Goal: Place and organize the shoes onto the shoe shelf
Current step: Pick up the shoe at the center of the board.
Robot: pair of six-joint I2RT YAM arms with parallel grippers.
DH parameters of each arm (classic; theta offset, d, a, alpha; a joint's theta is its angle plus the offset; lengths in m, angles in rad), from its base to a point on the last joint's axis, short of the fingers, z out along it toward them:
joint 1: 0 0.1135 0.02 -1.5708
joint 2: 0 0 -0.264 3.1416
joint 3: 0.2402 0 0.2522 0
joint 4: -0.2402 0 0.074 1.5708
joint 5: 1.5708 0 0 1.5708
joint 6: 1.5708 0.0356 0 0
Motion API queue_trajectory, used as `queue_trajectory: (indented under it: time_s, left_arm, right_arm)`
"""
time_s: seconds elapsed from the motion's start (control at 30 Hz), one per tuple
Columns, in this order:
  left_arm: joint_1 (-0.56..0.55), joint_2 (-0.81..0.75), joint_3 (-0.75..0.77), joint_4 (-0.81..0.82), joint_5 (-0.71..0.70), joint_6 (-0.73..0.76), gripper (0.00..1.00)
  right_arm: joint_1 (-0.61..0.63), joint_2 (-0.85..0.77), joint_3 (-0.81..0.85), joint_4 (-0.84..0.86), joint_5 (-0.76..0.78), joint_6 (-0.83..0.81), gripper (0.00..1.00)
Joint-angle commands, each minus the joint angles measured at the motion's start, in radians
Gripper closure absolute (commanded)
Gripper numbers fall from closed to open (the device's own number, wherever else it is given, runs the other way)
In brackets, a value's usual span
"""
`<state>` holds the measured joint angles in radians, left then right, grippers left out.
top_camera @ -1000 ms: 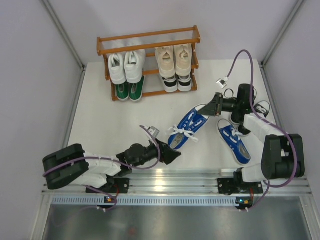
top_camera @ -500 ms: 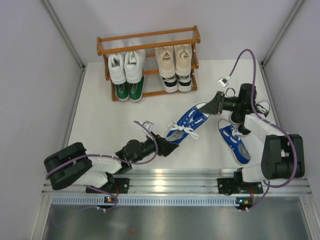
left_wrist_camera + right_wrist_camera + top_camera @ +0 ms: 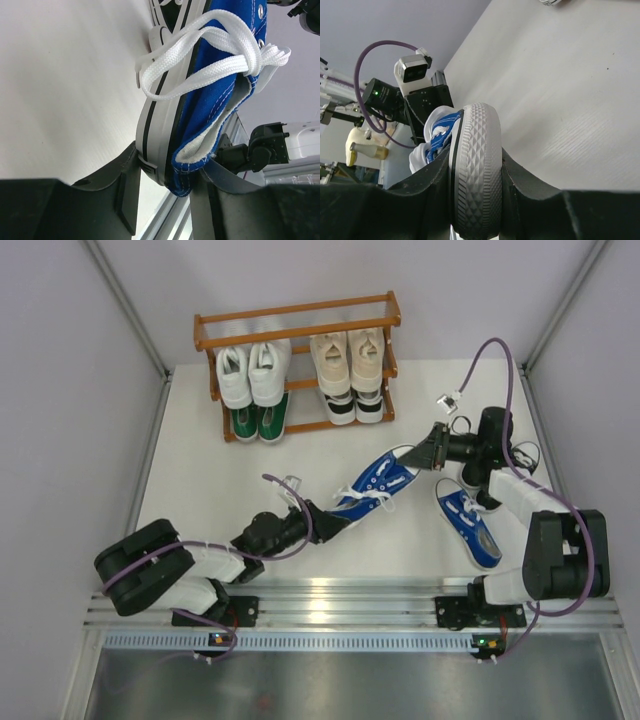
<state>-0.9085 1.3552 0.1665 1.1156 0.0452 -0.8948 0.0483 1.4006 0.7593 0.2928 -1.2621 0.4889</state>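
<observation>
worktop [image 3: 200, 470]: pale, flat surface. It carries the shelf at the far end, and the blue shoes are nearer the arms.
shoe shelf [image 3: 300, 315]: orange-brown wooden rack standing at the far edge of the worktop, with four pairs in it.
white pair [image 3: 252, 375]: middle tier, left side, toes pointing toward the arms.
beige pair [image 3: 348, 358]: middle tier, right side, right next to the white ones.
green pair [image 3: 258, 422]: bottom tier, left, tucked under the white pair.
black-and-white pair [image 3: 354, 407]: bottom tier, right, under the beige pair.
blue shoe [image 3: 385, 480]: mid-worktop, well short of the shelf and stretched diagonally between the two arms. It's upright with its white laces [image 3: 210, 45] flopping loose. It's clear of the surface.
other blue shoe [image 3: 468, 522]: lying alone on the worktop just right of the first one, opening up, nobody touching it.
left fingers [image 3: 337, 522]: clamped on the heel of the blue shoe, one finger against the white sole and the other against the canvas.
right fingers [image 3: 428, 451]: closed on the white rubber toe cap of that same shoe.
</observation>
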Motion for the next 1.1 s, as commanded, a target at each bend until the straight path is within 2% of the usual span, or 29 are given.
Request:
queue_trajectory:
  time_s: [0.0, 0.03, 0.07, 0.13, 0.17, 0.23, 0.27, 0.33, 0.43, 0.47, 0.57, 0.73, 0.93, 1.07]
  left_arm:
    - [0.017, -0.025, 0.019, 0.171, 0.047, -0.029, 1.00]
    - [0.022, -0.034, 0.018, 0.170, 0.053, -0.035, 1.00]
    - [0.028, -0.039, 0.016, 0.168, 0.062, -0.045, 1.00]
    - [0.033, -0.054, 0.013, 0.150, 0.073, -0.058, 1.00]
    - [0.034, -0.060, 0.011, 0.141, 0.074, -0.058, 1.00]
    - [0.037, -0.086, 0.010, 0.115, 0.077, -0.059, 1.00]
    - [0.040, -0.097, 0.008, 0.080, 0.078, -0.058, 1.00]
    - [0.046, -0.136, 0.002, 0.046, 0.073, -0.059, 1.00]
    - [0.063, -0.206, -0.013, -0.028, 0.061, -0.062, 1.00]
    - [0.074, -0.229, -0.015, -0.075, 0.058, -0.059, 1.00]
    - [0.097, -0.329, -0.016, -0.173, 0.039, -0.043, 1.00]
    - [0.122, -0.520, 0.021, -0.462, 0.002, 0.016, 1.00]
    - [0.146, -0.662, 0.191, -0.788, -0.100, 0.141, 1.00]
    - [0.175, -0.651, 0.324, -0.876, -0.145, 0.181, 1.00]
  right_arm:
    - [0.004, -0.035, 0.012, -0.042, -0.071, -0.044, 0.99]
    - [0.004, -0.034, 0.018, -0.070, -0.069, -0.065, 0.93]
    - [0.004, -0.031, 0.034, -0.098, -0.068, -0.113, 0.79]
    - [0.004, -0.032, 0.040, -0.135, -0.060, -0.133, 0.62]
    - [0.004, -0.035, 0.040, -0.139, -0.057, -0.142, 0.47]
    - [0.004, -0.041, 0.047, -0.182, -0.046, -0.168, 0.32]
    - [0.004, -0.051, 0.054, -0.204, -0.043, -0.208, 0.21]
    - [0.002, -0.058, 0.084, -0.289, -0.033, -0.293, 0.15]
    - [-0.004, -0.078, 0.155, -0.453, -0.002, -0.421, 0.01]
    - [-0.010, -0.084, 0.175, -0.551, 0.012, -0.520, 0.01]
    - [-0.039, -0.126, 0.196, -0.587, 0.052, -0.562, 0.01]
    - [-0.136, -0.198, 0.221, -0.658, 0.078, -0.647, 0.01]
    - [-0.168, -0.248, 0.227, -0.695, 0.136, -0.690, 0.01]
    - [-0.171, -0.250, 0.224, -0.699, 0.145, -0.694, 0.01]
